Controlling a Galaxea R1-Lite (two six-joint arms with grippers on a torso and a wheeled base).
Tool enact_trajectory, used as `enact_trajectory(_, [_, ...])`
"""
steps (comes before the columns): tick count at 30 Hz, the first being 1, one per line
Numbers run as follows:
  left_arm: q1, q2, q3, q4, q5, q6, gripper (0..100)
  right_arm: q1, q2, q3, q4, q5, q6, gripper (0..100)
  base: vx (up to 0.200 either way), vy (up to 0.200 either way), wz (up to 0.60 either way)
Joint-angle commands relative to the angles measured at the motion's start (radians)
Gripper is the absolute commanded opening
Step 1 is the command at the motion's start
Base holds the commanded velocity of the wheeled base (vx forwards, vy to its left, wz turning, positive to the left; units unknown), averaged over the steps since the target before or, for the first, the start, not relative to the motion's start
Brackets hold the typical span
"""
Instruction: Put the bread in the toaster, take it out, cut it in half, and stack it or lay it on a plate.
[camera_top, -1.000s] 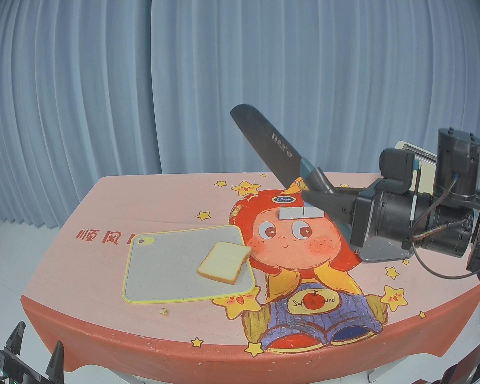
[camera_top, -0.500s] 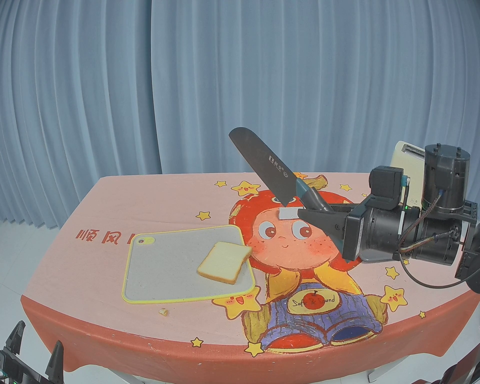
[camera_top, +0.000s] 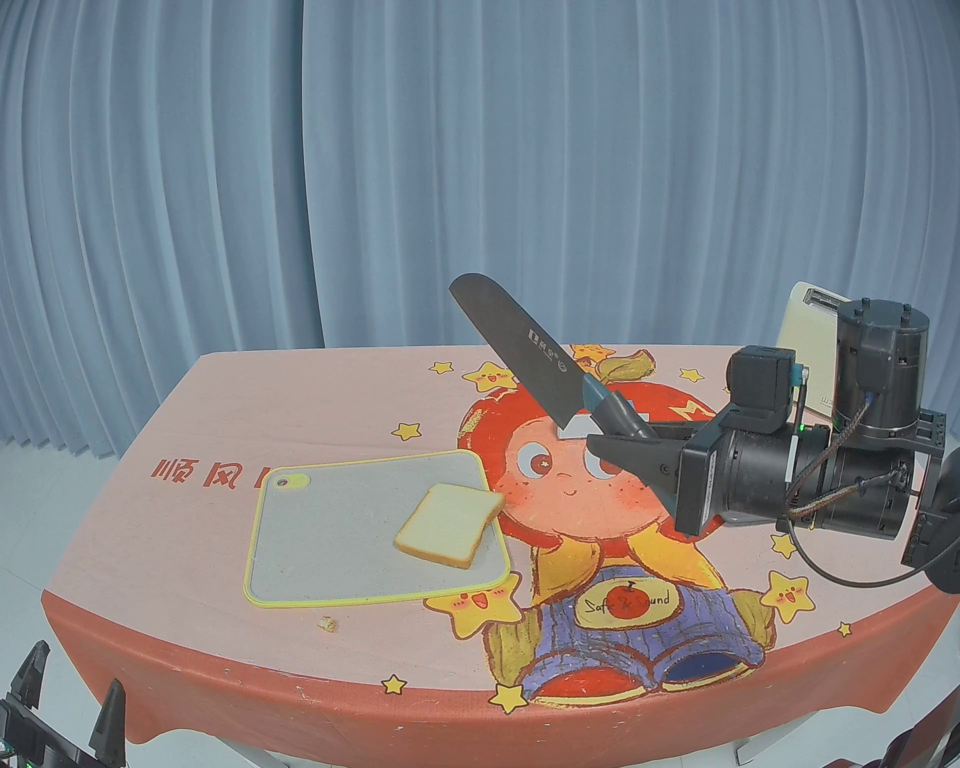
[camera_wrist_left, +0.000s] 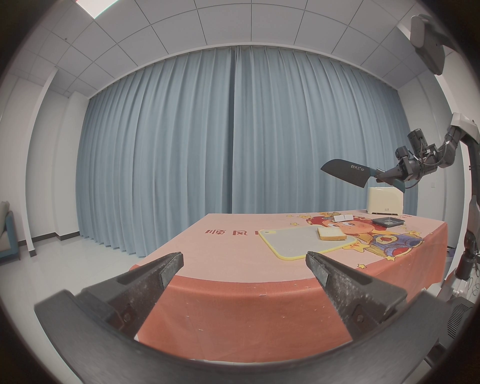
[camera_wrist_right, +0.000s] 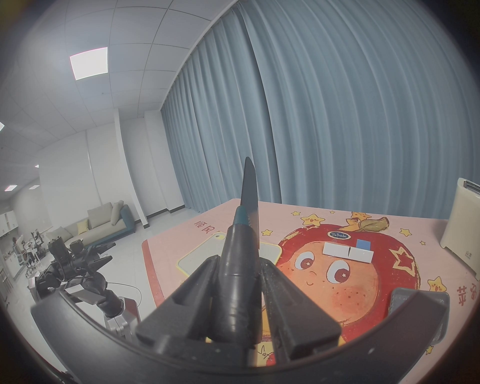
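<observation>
1. Your right gripper has its fingers squeezed tight on the dark handle of the knife. One finger sits on each side of the handle.
2. You hold the knife up in the air over the counter. Its blade slants up and toward the left, so the tip is higher than the handle. It touches nothing but the fingers.
3. Your left gripper hangs low, in front of the near edge of the counter, on the left side. Its fingers are spread wide apart and hold nothing.
4. The bread is one slice, all in one piece and not cut. It lies flat on the right end of the cutting board. One corner pokes out over the board's right edge. The knife is well apart from it, higher up and to the right.
5. The cutting board is grey with a yellow rim. It lies flat on the left half of the counter.
6. A tiny crumb lies on the counter just in front of the board.
7. The toaster is pale and stands upright at the far right of the counter, behind your right arm.
8. A white label lies on the big cartoon face in the middle of the counter.
9. A blue curtain hangs behind the counter.
</observation>
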Motion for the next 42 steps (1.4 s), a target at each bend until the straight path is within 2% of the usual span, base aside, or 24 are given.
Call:
enact_trajectory(1, [0.0,0.0,0.018,-0.003,-0.001,0.001,100,-0.002,0.004,-0.001,0.001,0.0,0.001,0,0.0,0.0,0.0])
enact_trajectory(16, [0.0,0.0,0.018,-0.011,0.002,0.002,100,-0.008,0.016,0.002,-0.001,-0.001,0.0,0,0.0,0.0,0.0])
enact_trajectory(17, [0.0,0.0,0.018,-0.02,0.005,0.002,100,-0.009,0.016,0.002,0.001,-0.001,0.0,0,0.0,0.0,0.0])
enact_trajectory(21, [0.0,0.0,0.018,-0.19,0.014,0.01,100,-0.002,0.019,0.015,0.001,-0.001,0.0,0,0.0,0.0,0.0])
enact_trajectory(25, [0.0,0.0,0.018,-0.215,0.007,0.016,100,0.007,0.031,0.016,0.001,-0.001,0.0,0,0.0,0.0,0.0])
enact_trajectory(26, [0.0,0.0,0.018,-0.217,-0.002,0.015,100,0.009,0.031,0.016,0.001,-0.001,0.0,0,0.0,0.0,0.0])
enact_trajectory(29, [-0.007,0.004,-0.011,-0.212,-0.078,0.015,100,0.012,0.031,0.018,0.001,-0.001,0.0,0,0.0,0.0,0.0])
enact_trajectory(31, [-0.012,0.037,-0.036,-0.206,-0.108,0.015,100,0.012,0.034,0.016,0.001,-0.001,0.0,0,0.0,0.0,0.0])
enact_trajectory(37, [-0.041,0.238,-0.099,-0.226,-0.131,0.03,100,0.035,0.034,0.021,0.001,-0.003,0.0,0,0.0,0.0,0.0])
enact_trajectory(42, [-0.05,0.422,-0.202,-0.256,-0.171,0.033,100,0.041,0.034,0.031,0.001,-0.004,0.0,0,0.0,0.0,0.0])
